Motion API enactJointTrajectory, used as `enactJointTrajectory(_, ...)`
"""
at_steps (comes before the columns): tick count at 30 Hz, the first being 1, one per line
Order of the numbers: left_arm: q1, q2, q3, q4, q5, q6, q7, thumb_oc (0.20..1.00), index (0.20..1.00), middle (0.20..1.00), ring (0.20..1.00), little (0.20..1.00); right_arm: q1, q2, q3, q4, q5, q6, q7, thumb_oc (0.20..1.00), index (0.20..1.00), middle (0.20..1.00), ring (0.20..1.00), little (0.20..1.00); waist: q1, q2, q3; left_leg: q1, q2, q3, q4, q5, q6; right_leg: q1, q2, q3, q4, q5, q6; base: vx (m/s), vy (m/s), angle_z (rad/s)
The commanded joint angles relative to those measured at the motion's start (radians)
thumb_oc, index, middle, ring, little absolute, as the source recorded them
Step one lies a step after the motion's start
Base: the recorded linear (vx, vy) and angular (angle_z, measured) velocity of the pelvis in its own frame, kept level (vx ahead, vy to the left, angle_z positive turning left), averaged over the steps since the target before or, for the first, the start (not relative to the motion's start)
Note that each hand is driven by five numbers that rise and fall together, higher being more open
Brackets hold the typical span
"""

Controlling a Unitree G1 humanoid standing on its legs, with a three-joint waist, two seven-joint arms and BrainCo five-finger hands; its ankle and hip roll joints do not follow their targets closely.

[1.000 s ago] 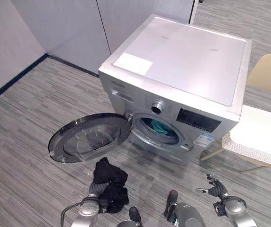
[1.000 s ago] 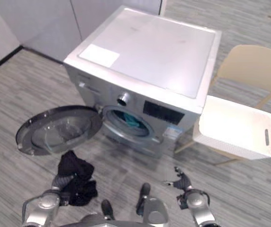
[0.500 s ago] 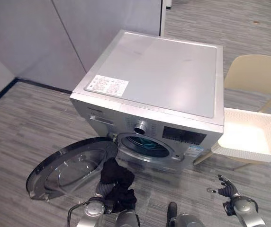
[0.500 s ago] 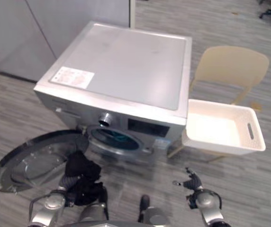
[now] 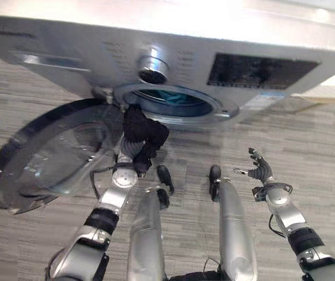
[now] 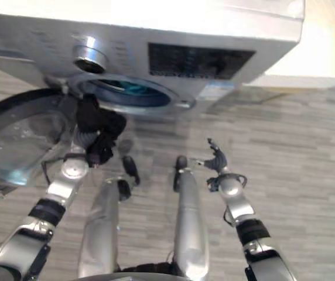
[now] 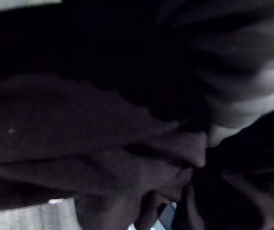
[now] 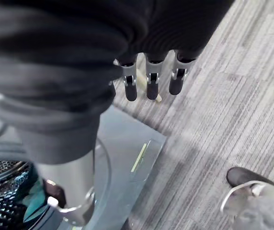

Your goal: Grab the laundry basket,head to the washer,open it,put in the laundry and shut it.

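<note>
The silver washer [image 5: 214, 35] stands with its round door [image 5: 50, 152] swung open to my left. A teal cloth [image 5: 170, 96] lies inside the drum opening [image 5: 185, 105]. My left hand [image 5: 130, 148] is shut on a bunched black garment [image 5: 144, 132] and holds it just below the left rim of the opening. That dark cloth [image 7: 79, 143] covers the hand in the left wrist view. My right hand [image 5: 260, 171] hovers open over the floor in front of the washer, its fingers [image 8: 151, 81] straight and holding nothing.
A white laundry basket [image 6: 325, 47] sits to the right of the washer. The open door takes up the floor at the left. Grey striped flooring [image 5: 320, 146] runs in front of the washer.
The camera has dipped down and closer to the washer front. My left hand has lifted the black garment up to the drum opening. The right hand stays open.
</note>
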Motion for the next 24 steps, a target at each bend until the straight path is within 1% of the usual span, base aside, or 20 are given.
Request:
enactJointTrajectory(1, -0.137, 0.054, -0.016, 0.019, -0.032, -0.069, 0.093, 0.2, 0.2, 0.2, 0.2, 0.2, 0.082, -0.043, -0.001, -0.086, 0.041, -0.058, -0.02, 1.0, 1.0, 1.0, 1.0, 1.0, -0.063, 0.037, -0.125, -0.106, 0.041, -0.078, 0.188, -0.149, -0.017, -0.112, 0.027, -0.032, -0.048, 0.004, -0.008, -0.02, 0.002, -0.19)
enactJointTrajectory(2, -0.29, 0.139, -0.03, 0.095, -0.03, -0.065, 0.128, 0.2, 0.2, 0.2, 0.2, 0.2, 0.075, -0.052, 0.011, -0.102, 0.049, -0.08, -0.011, 1.0, 1.0, 1.0, 1.0, 1.0, -0.093, 0.042, -0.132, -0.177, 0.068, -0.081, 0.238, -0.168, -0.009, -0.199, 0.036, -0.016, 0.009, -0.01, -0.009, 0.02, -0.009, -0.27)
enactJointTrajectory(3, -0.298, 0.14, -0.033, 0.102, -0.032, -0.068, 0.127, 0.2, 0.2, 0.2, 0.2, 0.2, 0.072, -0.05, 0.009, -0.102, 0.049, -0.08, -0.01, 1.0, 1.0, 1.0, 1.0, 1.0, -0.091, 0.042, -0.135, -0.189, 0.07, -0.081, 0.246, -0.172, -0.009, -0.21, 0.037, -0.015, 0.016, -0.012, -0.009, 0.01, 0.014, -0.4)
enactJointTrajectory(5, -0.416, 0.23, -0.054, 0.163, -0.012, -0.062, 0.156, 0.2, 0.2, 0.2, 0.2, 0.2, 0.073, -0.067, 0.006, -0.12, 0.057, -0.095, 0.001, 1.0, 1.0, 1.0, 1.0, 1.0, -0.11, 0.048, -0.142, -0.247, 0.089, -0.09, 0.295, -0.186, 0.0, -0.272, 0.053, -0.006, 0.054, -0.019, -0.008, 0.05, 0.015, -0.33)
enactJointTrajectory(6, -0.502, 0.283, -0.087, 0.197, 0.001, -0.057, 0.172, 0.2, 0.2, 0.2, 0.2, 0.2, 0.069, -0.073, 0.002, -0.13, 0.065, -0.107, 0.01, 1.0, 1.0, 1.0, 1.0, 1.0, -0.116, 0.054, -0.146, -0.272, 0.098, -0.093, 0.313, -0.196, 0.003, -0.305, 0.061, -0.003, 0.074, -0.027, -0.006, 0.06, -0.002, -0.21)
enactJointTrajectory(8, -0.616, 0.358, -0.135, 0.247, 0.028, -0.051, 0.201, 0.2, 0.2, 0.2, 0.2, 0.2, 0.069, -0.087, 0.001, -0.145, 0.08, -0.125, 0.019, 1.0, 1.0, 1.0, 1.0, 1.0, -0.131, 0.06, -0.15, -0.307, 0.112, -0.095, 0.333, -0.206, 0.009, -0.343, 0.067, 0.0, 0.088, -0.029, 0.0, 0.06, -0.003, -0.34)
enactJointTrajectory(10, -0.765, 0.431, -0.229, 0.307, 0.099, -0.037, 0.241, 0.2, 0.2, 0.2, 0.2, 0.2, 0.071, -0.107, 0.002, -0.154, 0.096, -0.146, 0.034, 1.0, 1.0, 1.0, 1.0, 1.0, -0.144, 0.066, -0.158, -0.348, 0.125, -0.099, 0.361, -0.216, 0.014, -0.381, 0.072, 0.002, 0.102, -0.032, 0.003, 0.07, -0.006, -0.21)
enactJointTrajectory(12, -0.884, 0.478, -0.29, 0.33, 0.137, -0.021, 0.298, 0.2, 0.2, 0.2, 0.2, 0.2, 0.085, -0.125, -0.003, -0.176, 0.112, -0.166, 0.043, 1.0, 1.0, 1.0, 1.0, 1.0, -0.15, 0.072, -0.159, -0.374, 0.128, -0.104, 0.374, -0.225, 0.016, -0.41, 0.073, 0.0, 0.11, -0.038, 0.006, 0.08, -0.023, -0.07)
enactJointTrajectory(14, -0.972, 0.503, -0.338, 0.315, 0.157, -0.023, 0.354, 0.2, 0.2, 0.2, 0.2, 0.2, 0.105, -0.132, -0.002, -0.183, 0.136, -0.182, 0.047, 1.0, 1.0, 1.0, 1.0, 1.0, -0.152, 0.078, -0.16, -0.396, 0.127, -0.112, 0.383, -0.23, 0.016, -0.428, 0.074, -0.003, 0.114, -0.037, 0.009, 0.06, -0.037, 0.03)
enactJointTrajectory(17, -1.009, 0.539, -0.352, 0.239, 0.188, -0.017, 0.433, 0.2, 0.2, 0.2, 0.2, 0.2, 0.135, -0.143, 0.009, -0.199, 0.155, -0.196, 0.054, 1.0, 1.0, 1.0, 1.0, 1.0, -0.151, 0.08, -0.162, -0.427, 0.127, -0.123, 0.402, -0.237, 0.015, -0.452, 0.075, -0.01, 0.123, -0.042, 0.008, 0.05, -0.027, 0.09)
enactJointTrajectory(18, -0.991, 0.546, -0.356, 0.209, 0.207, -0.014, 0.433, 1.0, 1.0, 1.0, 1.0, 1.0, 0.143, -0.151, 0.012, -0.2, 0.155, -0.2, 0.054, 1.0, 1.0, 1.0, 1.0, 1.0, -0.15, 0.081, -0.165, -0.437, 0.128, -0.128, 0.409, -0.24, 0.014, -0.459, 0.075, -0.013, 0.124, -0.044, 0.008, 0.05, -0.008, 0.03)
enactJointTrajectory(19, -0.972, 0.54, -0.363, 0.198, 0.221, -0.013, 0.413, 1.0, 1.0, 1.0, 1.0, 1.0, 0.14, -0.156, 0.018, -0.196, 0.155, -0.2, 0.057, 1.0, 1.0, 1.0, 1.0, 1.0, -0.147, 0.082, -0.167, -0.443, 0.126, -0.13, 0.414, -0.24, 0.014, -0.463, 0.076, -0.014, 0.127, -0.045, 0.006, 0.06, -0.022, -0.01)
enactJointTrajectory(20, -0.934, 0.51, -0.373, 0.212, 0.241, -0.017, 0.365, 1.0, 1.0, 1.0, 1.0, 1.0, 0.125, -0.156, 0.032, -0.182, 0.155, -0.2, 0.056, 1.0, 1.0, 1.0, 1.0, 1.0, -0.143, 0.083, -0.171, -0.452, 0.125, -0.136, 0.428, -0.241, 0.013, -0.471, 0.078, -0.017, 0.14, -0.051, 0.003, 0.05, -0.018, -0.01)
enactJointTrajectory(21, -0.934, 0.51, -0.372, 0.213, 0.241, -0.018, 0.364, 1.0, 1.0, 1.0, 1.0, 1.0, 0.125, -0.156, 0.033, -0.18, 0.155, -0.201, 0.055, 1.0, 1.0, 1.0, 1.0, 1.0, -0.143, 0.084, -0.173, -0.454, 0.126, -0.137, 0.43, -0.242, 0.013, -0.473, 0.078, -0.018, 0.142, -0.052, 0.003, 0.04, -0.022, -0.01)
enactJointTrajectory(24, -0.871, 0.47, -0.396, 0.261, 0.268, -0.032, 0.268, 1.0, 1.0, 1.0, 1.0, 1.0, 0.107, -0.157, 0.044, -0.172, 0.141, -0.196, 0.06, 1.0, 1.0, 1.0, 1.0, 1.0, -0.14, 0.081, -0.177, -0.468, 0.125, -0.15, 0.457, -0.249, 0.015, -0.484, 0.08, -0.022, 0.172, -0.063, -0.002, 0.02, -0.003, 0.02)
